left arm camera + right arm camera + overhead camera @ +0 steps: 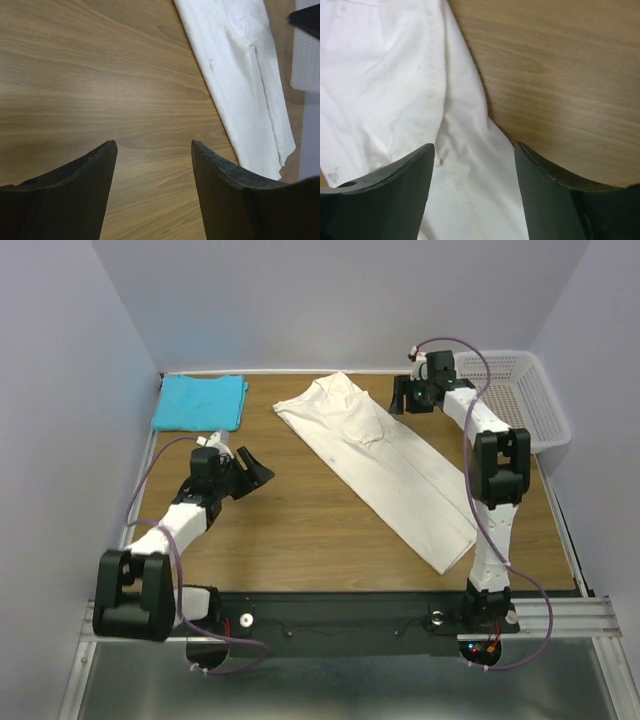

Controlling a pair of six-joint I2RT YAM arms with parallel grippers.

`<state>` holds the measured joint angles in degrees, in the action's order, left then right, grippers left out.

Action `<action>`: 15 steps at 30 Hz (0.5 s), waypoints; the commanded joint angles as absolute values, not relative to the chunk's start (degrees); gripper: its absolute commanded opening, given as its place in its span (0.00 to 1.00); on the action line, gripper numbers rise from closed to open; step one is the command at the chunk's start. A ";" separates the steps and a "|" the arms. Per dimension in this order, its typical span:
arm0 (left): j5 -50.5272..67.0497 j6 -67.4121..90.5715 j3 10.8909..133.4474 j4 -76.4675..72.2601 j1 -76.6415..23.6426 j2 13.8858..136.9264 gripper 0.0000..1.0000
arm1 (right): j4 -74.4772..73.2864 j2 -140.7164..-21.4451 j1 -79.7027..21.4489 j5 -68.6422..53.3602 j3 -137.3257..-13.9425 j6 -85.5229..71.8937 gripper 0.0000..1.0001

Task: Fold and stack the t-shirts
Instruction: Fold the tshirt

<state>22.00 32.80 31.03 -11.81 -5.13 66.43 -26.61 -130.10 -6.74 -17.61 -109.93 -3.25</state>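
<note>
We see a robotics lab cell: pale walls (330, 300) box in a wood-grain desk (300, 530), arms (490, 480) mounted at an aluminium rail (560, 614).

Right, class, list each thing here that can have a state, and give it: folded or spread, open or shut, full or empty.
turquoise t-shirt: folded, lying flat at the far left.
cream-white t-shirt: folded lengthwise into a long strip, lying diagonally, not stacked.
white mesh basket: upright, nothing seen inside.
left gripper: open, holding nothing.
right gripper: open, holding nothing, above the cream-white t-shirt's edge.
</note>
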 commanded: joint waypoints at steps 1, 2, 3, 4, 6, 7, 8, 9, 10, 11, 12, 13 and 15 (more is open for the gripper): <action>21.11 37.17 38.47 -20.64 -10.35 78.79 0.70 | -24.08 -115.18 -6.15 -21.61 -104.89 8.95 0.73; 20.75 38.57 40.06 -21.26 -11.24 81.36 0.69 | -24.17 -112.53 -6.07 -22.84 -102.59 10.36 0.73; 20.31 39.45 43.12 -22.84 -11.95 83.91 0.67 | -24.17 -110.15 -6.06 -26.07 -99.87 13.24 0.73; 19.69 40.42 44.72 -23.72 -12.74 86.37 0.66 | -24.17 -108.13 -5.98 -27.50 -97.49 14.40 0.73; 18.55 43.41 48.06 -24.43 -13.97 93.14 0.65 | -24.26 -101.62 -5.98 -29.96 -90.37 15.99 0.73; 16.98 43.85 51.30 -25.04 -14.32 95.08 0.65 | -24.26 -99.43 -6.06 -31.19 -88.18 17.21 0.73; 15.92 44.38 52.89 -25.14 -14.76 98.49 0.64 | -24.17 -95.66 -5.89 -31.29 -85.72 17.57 0.73; 15.21 45.17 55.78 -25.22 -14.77 100.18 0.64 | -24.17 -93.71 -5.98 -30.94 -81.95 18.19 0.73; 14.51 45.35 57.29 -25.22 -14.85 101.94 0.64 | -24.17 -92.21 -5.98 -30.59 -79.91 18.28 0.73; 13.98 46.13 58.96 -24.79 -14.85 105.35 0.64 | -24.08 -89.24 -5.80 -30.32 -78.41 18.37 0.74; 13.89 46.84 62.11 -23.22 -14.85 107.03 0.64 | -24.08 -88.08 -5.63 -30.15 -75.79 18.63 0.74; 13.80 47.19 63.62 -22.77 -14.85 108.53 0.64 | -24.08 -86.94 -5.63 -29.80 -74.80 18.81 0.74; 11.26 47.99 67.22 -19.53 -14.85 112.74 0.63 | -24.08 -84.91 -5.10 -29.18 -73.13 19.07 0.74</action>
